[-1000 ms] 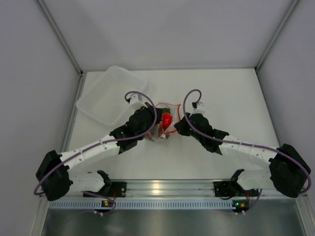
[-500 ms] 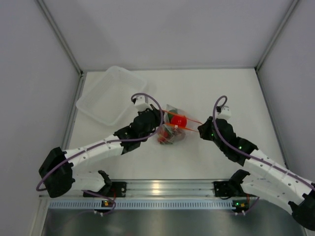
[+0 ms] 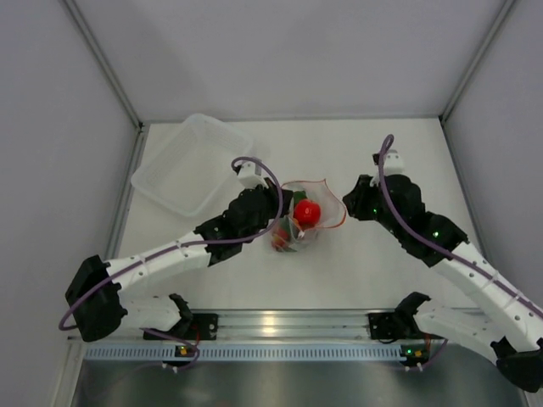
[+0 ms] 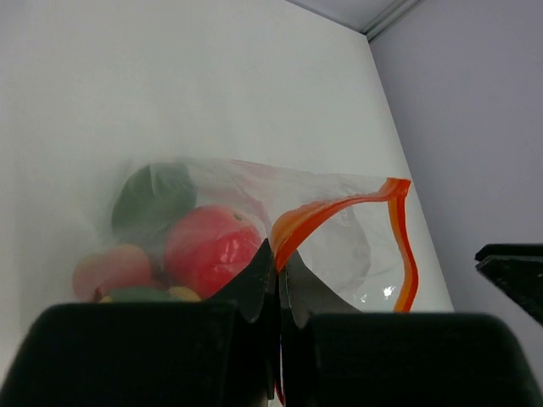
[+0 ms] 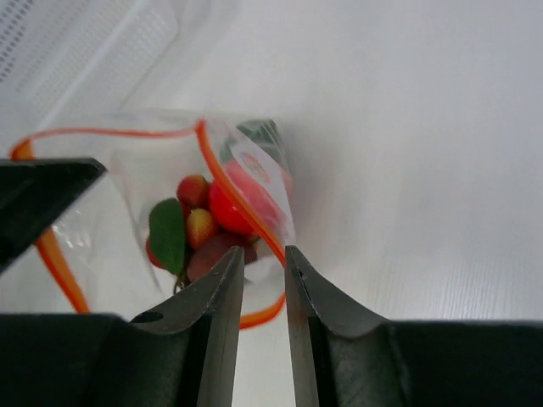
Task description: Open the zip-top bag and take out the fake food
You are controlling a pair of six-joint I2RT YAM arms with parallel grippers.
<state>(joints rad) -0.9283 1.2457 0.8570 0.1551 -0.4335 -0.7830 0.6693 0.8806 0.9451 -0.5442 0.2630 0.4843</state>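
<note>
The clear zip-top bag [image 3: 321,193] lies mid-table, its orange-red zip strip spread into a wide loop, so the mouth gapes. Fake food sits inside: a red tomato [image 3: 307,212] on top, green and smaller red pieces [image 5: 182,229] below. My left gripper [image 3: 287,206] is shut on the bag's left zip strip [image 4: 293,227], right at its fingertips [image 4: 276,259]. My right gripper [image 3: 349,209] hovers at the bag's right edge, its jaws a narrow gap apart [image 5: 264,254]. The strip shows just beyond the tips and nothing is pinched between them.
A rigid translucent tub [image 3: 191,164] stands at the back left, just behind the left arm. Grey walls close in the white table [image 3: 399,153] on three sides. The arm bases and a metal rail [image 3: 288,322] run along the near edge.
The right gripper, shut on the bag's right edge and pulling it rightward, has let go and opened. The taut strip has relaxed into a wide loop. The left gripper keeps its hold.
</note>
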